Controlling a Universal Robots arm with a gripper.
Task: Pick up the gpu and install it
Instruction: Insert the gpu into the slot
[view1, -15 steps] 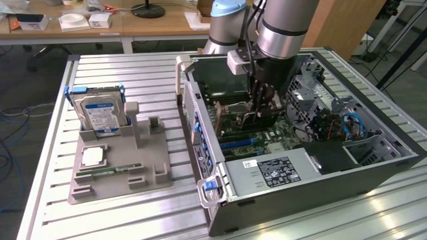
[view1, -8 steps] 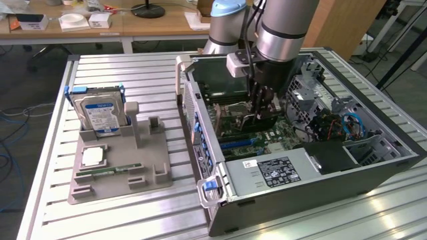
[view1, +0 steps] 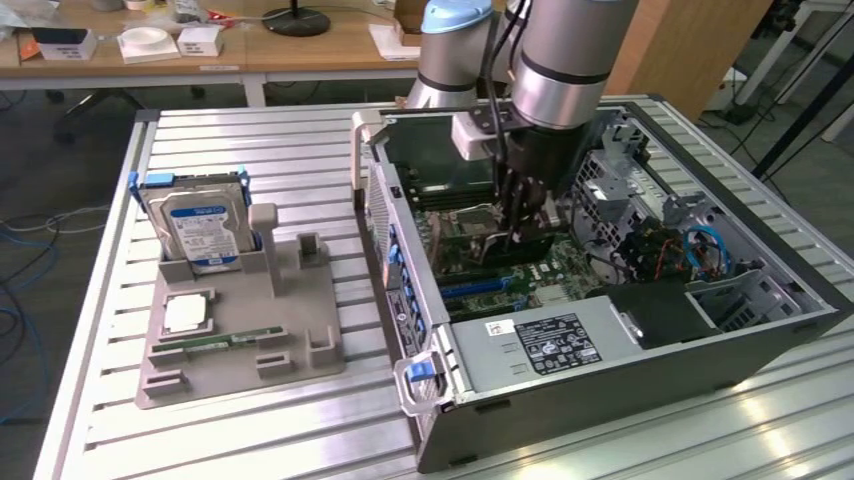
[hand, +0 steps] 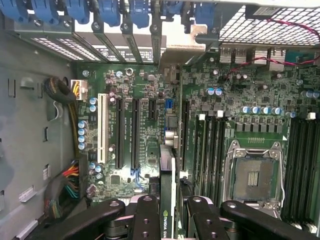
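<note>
My gripper (view1: 517, 228) reaches down into the open computer case (view1: 627, 375), over the motherboard (view1: 487, 265). It is shut on the gpu (view1: 531, 248), a dark card held upright. In the wrist view the gpu (hand: 166, 170) is seen edge-on with a green NVIDIA label, clamped between the black fingers (hand: 146, 215) of the gripper (hand: 169, 214). The card hangs in line with the row of long black expansion slots (hand: 134, 132) on the motherboard (hand: 235, 90). Its far end points toward a pale metal bracket (hand: 182, 47) at the case's rear slot openings. Whether the card touches a slot is hidden.
A grey holder (view1: 240, 350) on the slatted table at the exterior view's left carries a silver hard drive (view1: 200, 225), a CPU (view1: 184, 315) and a green RAM stick (view1: 214, 342). Inside the case are the power supply (view1: 547, 345), cable bundles (hand: 67, 185) and the CPU socket (hand: 255, 175).
</note>
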